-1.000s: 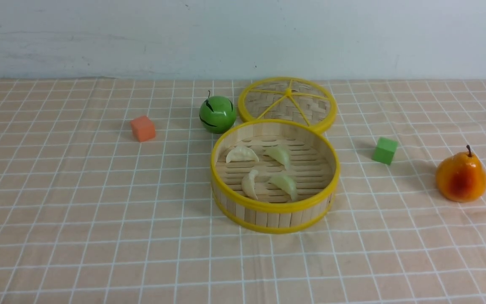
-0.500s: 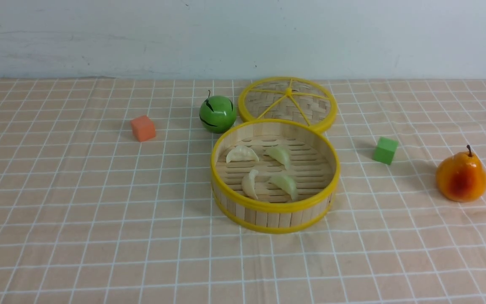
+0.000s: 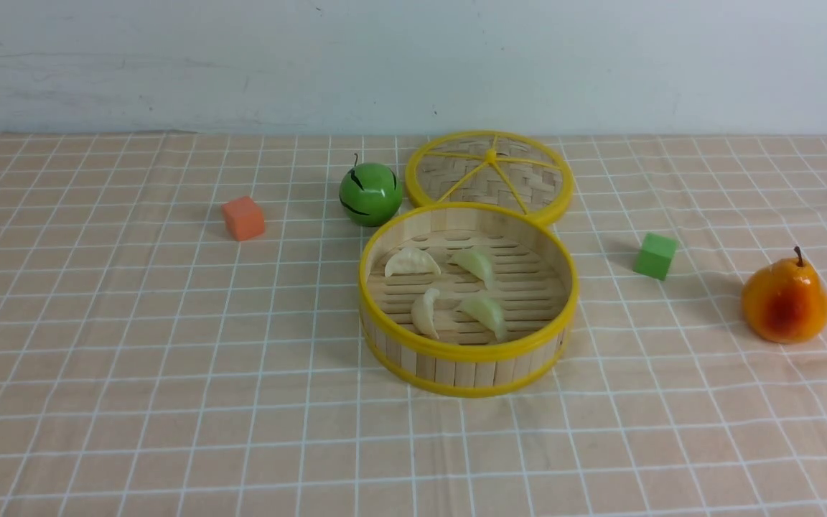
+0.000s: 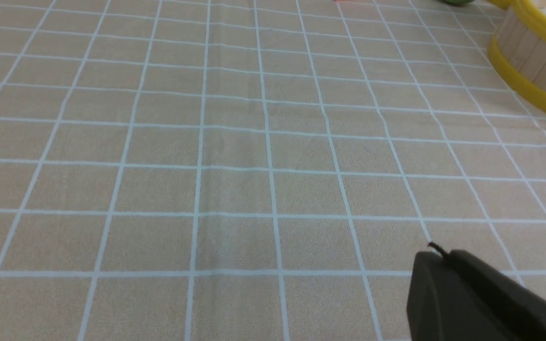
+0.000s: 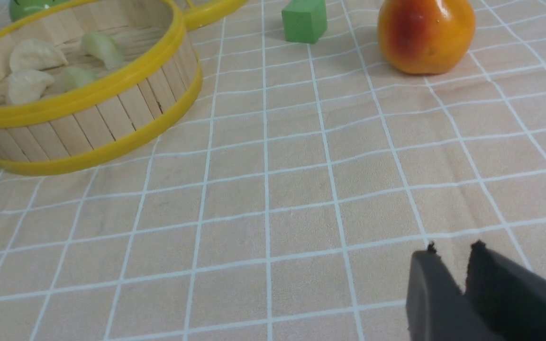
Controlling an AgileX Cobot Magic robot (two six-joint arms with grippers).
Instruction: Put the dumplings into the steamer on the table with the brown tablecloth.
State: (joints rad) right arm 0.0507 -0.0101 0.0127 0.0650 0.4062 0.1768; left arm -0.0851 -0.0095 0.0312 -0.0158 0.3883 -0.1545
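All four pale, glossy pleated dumplings [image 3: 449,291] sat inside the yellow-rimmed bamboo steamer [image 3: 468,359], frame center. Left gripper [image 4: 439,258] was pinched together; right gripper [image 5: 453,251] slightly apart, empty. Nothing had moved since the earlier frames.

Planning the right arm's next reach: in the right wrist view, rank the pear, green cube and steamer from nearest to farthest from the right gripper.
From the right gripper:
1. Pear, ahead.
2. Steamer, off to the other side.
3. Green cube, just beyond the pear.
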